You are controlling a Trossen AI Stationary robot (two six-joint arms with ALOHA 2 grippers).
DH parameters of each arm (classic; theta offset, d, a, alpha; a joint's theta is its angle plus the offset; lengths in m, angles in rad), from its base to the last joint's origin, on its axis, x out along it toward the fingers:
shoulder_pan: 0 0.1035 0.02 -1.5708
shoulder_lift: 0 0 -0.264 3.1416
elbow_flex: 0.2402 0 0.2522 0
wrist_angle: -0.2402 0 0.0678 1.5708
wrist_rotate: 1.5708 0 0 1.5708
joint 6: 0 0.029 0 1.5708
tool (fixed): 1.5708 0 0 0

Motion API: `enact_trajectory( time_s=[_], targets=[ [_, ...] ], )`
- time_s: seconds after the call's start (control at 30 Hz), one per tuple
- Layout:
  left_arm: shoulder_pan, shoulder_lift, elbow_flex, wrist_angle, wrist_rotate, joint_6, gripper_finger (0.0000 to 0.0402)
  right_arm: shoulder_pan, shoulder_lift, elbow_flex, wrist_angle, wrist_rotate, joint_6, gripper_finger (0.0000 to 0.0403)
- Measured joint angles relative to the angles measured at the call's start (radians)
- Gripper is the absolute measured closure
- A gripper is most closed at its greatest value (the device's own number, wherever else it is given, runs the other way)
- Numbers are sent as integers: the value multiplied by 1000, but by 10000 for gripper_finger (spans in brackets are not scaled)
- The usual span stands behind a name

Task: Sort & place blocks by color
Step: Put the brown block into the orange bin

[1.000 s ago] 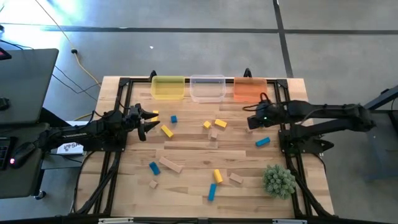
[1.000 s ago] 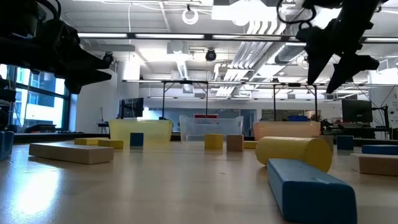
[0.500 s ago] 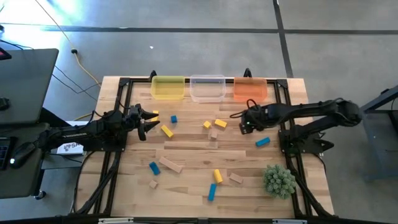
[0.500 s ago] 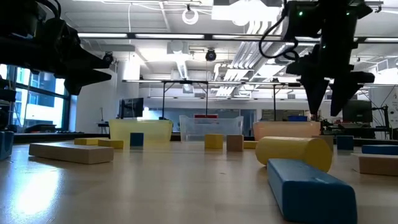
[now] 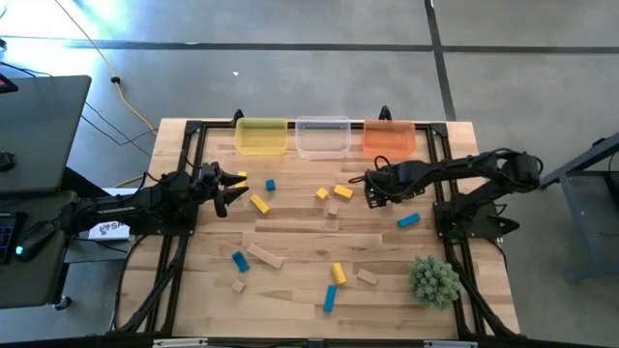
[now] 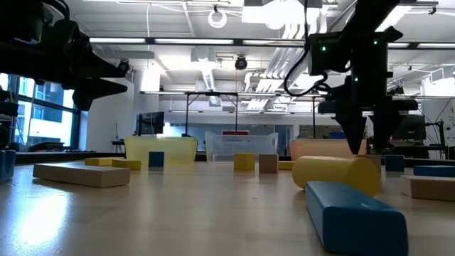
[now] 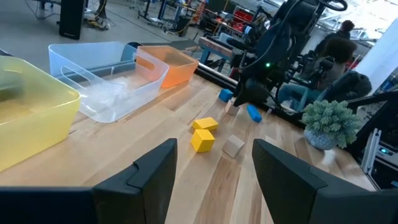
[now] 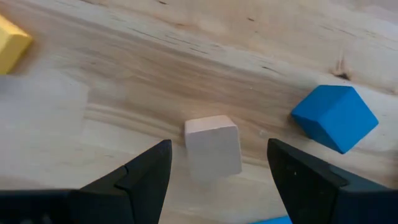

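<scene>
I am bringing my right tool [image 5: 370, 190] down and inward over the last second, fingers apart, so it is now straddling a tan cube [image 8: 212, 147] resting on the worktop [image 5: 300, 242] beside a blue cube [image 8: 336, 117], nearly ready to grasp.

arms [image 5: 464, 172]: black, jointed | cables: black | LED: green

The right arm is extended from the right edge toward the centre of the high view, its wrist bent down. The right gripper [image 5: 371, 190] is held low, fingers [image 8: 144, 177] spread apart. The left arm is laid across the left-centre of the high view, the left gripper [image 5: 232, 190] also parted.
</scene>
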Motion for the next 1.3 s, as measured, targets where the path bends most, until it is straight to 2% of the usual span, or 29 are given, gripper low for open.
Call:
enact_trajectory(
  time_s=[0.67,0.77,1.0,1.3],
  targets=[
    [0,0,0,0,0,0,202,0,127,0,41,-37,-2,153],
    [0,0,0,0,0,0,202,0,131,0,49,-43,0,182],
    [0,0,0,0,0,0,202,0,129,1,56,-42,-5,291],
    [0,0,0,0,-1,-32,202,0,129,62,51,-30,-53,292]
  ],
)
